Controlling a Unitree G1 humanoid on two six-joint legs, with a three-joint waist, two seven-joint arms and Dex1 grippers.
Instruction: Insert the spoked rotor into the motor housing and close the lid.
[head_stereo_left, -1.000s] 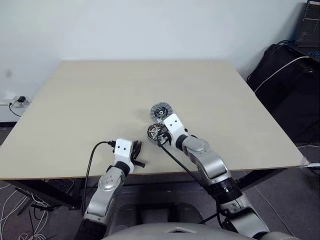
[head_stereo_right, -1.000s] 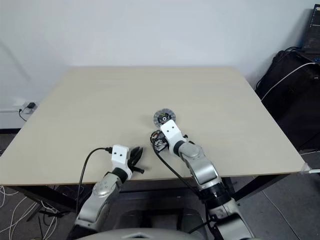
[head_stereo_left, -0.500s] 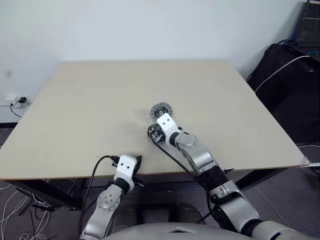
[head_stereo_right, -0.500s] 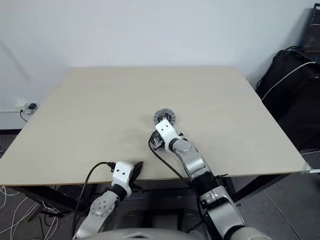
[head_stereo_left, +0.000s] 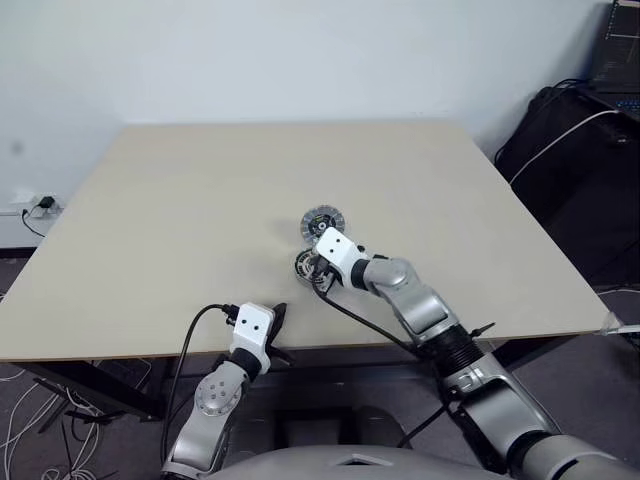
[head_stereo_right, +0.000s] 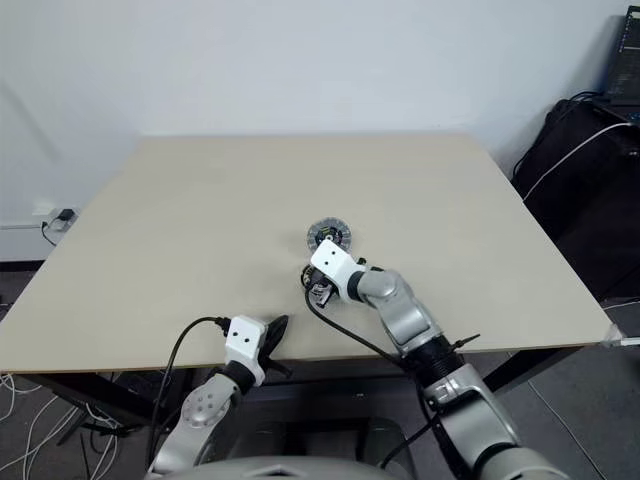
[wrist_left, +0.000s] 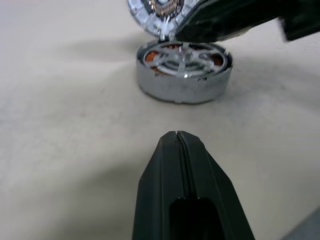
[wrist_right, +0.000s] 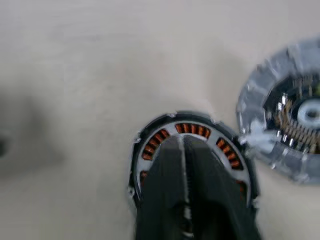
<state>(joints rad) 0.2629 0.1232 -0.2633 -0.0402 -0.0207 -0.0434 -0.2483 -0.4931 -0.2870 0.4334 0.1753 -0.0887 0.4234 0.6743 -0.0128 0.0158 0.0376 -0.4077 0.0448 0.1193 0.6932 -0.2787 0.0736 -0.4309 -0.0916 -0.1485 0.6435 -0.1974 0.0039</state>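
Observation:
The spoked rotor (wrist_left: 184, 56) lies flat inside the motor housing (wrist_left: 180, 89), with copper windings showing between its silver spokes. My right gripper (wrist_right: 183, 140) hovers right over it, fingers together, tips above the rotor's hub. The lid (head_stereo_left: 321, 220) lies just behind the housing on the table, dark face with a white centre upward, its rim close to the housing's rim (wrist_right: 295, 120). My left gripper (wrist_left: 178, 136) is shut and empty, near the table's front edge (head_stereo_left: 277, 318), a short way in front of the housing and pointing at it.
The beige table (head_stereo_left: 180, 190) has bare room on all sides of the parts. Black bags and cables (head_stereo_left: 570, 150) lie on the floor to the right. A wall socket with a plug (head_stereo_left: 35, 203) sits at the far left.
My left arm has drawn back toward the table's front edge. The right forearm has swung out to the right and its wrist has rolled, while the gripper stays over the housing.

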